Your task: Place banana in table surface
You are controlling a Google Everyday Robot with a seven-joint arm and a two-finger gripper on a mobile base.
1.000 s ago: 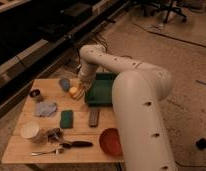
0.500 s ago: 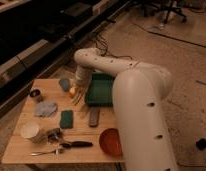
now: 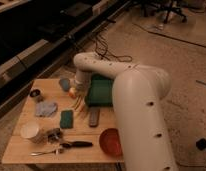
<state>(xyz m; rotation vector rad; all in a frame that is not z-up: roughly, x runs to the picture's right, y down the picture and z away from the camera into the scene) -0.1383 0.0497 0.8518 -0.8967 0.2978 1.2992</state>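
Note:
The gripper (image 3: 79,104) hangs at the end of the white arm (image 3: 138,105), low over the light wooden table surface (image 3: 26,112). It sits left of the dark green tray (image 3: 102,91) and just behind the green sponge (image 3: 66,119). A pale cream elongated shape (image 3: 82,107) at the gripper's tip looks like the banana, close above the wood. I cannot tell whether it is held or resting. A round orange-yellow fruit (image 3: 72,92) lies just behind the gripper.
On the table are a blue cup (image 3: 64,84), a small dark can (image 3: 36,94), a grey-blue cloth (image 3: 46,108), a white bowl (image 3: 30,130), a dark flat bar (image 3: 94,116), a red bowl (image 3: 111,141) and a black-handled utensil (image 3: 72,145). Cables lie on the floor behind.
The gripper has come slightly toward the table's front, still beside the round fruit.

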